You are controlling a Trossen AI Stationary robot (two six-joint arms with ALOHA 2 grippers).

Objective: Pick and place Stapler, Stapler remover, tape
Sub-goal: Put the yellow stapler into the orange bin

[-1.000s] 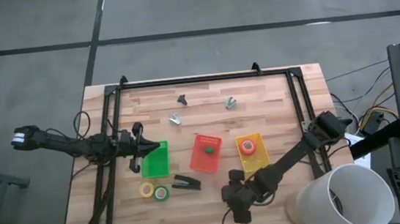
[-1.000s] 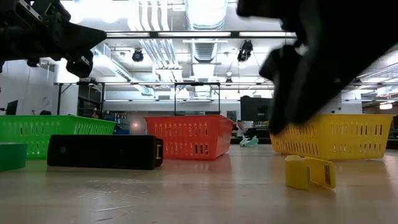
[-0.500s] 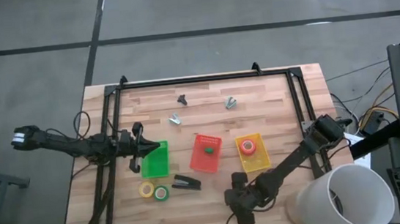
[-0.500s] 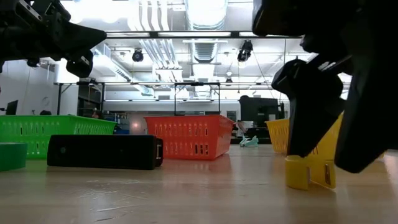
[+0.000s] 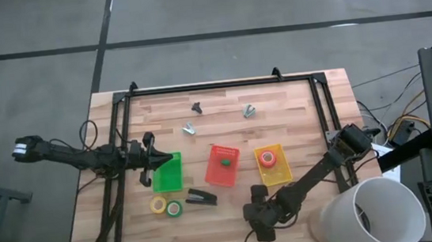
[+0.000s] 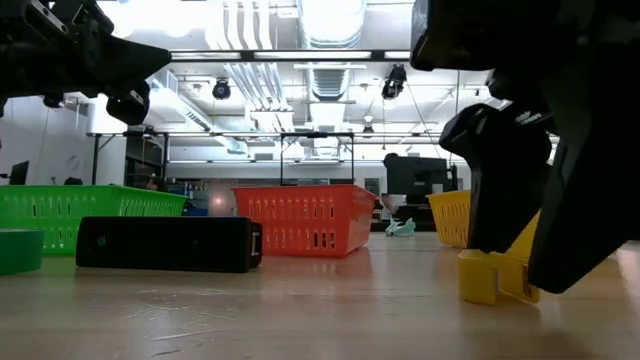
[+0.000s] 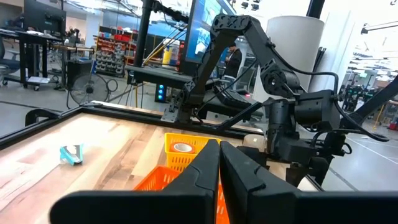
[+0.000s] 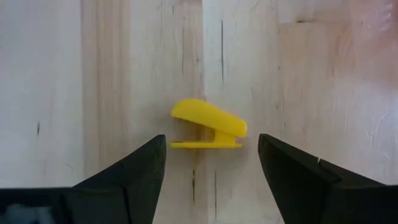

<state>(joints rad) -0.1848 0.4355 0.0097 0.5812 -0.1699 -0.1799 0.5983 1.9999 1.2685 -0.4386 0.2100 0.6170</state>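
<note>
From above, the right gripper (image 5: 259, 220) pointed down near the table's front edge, just before the yellow plastic bin (image 5: 272, 166). The left gripper (image 5: 159, 161) waited at the green bin (image 5: 168, 173), jaws closed. The small black desk stapler (image 5: 201, 196) lay beside yellow and green tape rolls (image 5: 165, 207).

At table height, the stapler (image 6: 168, 244) lay left, a small yellow clip-shaped remover (image 6: 496, 278) right.

The right wrist camera showed open fingers (image 8: 127, 177) straddling that remover (image 8: 208, 125), untouched.
</note>
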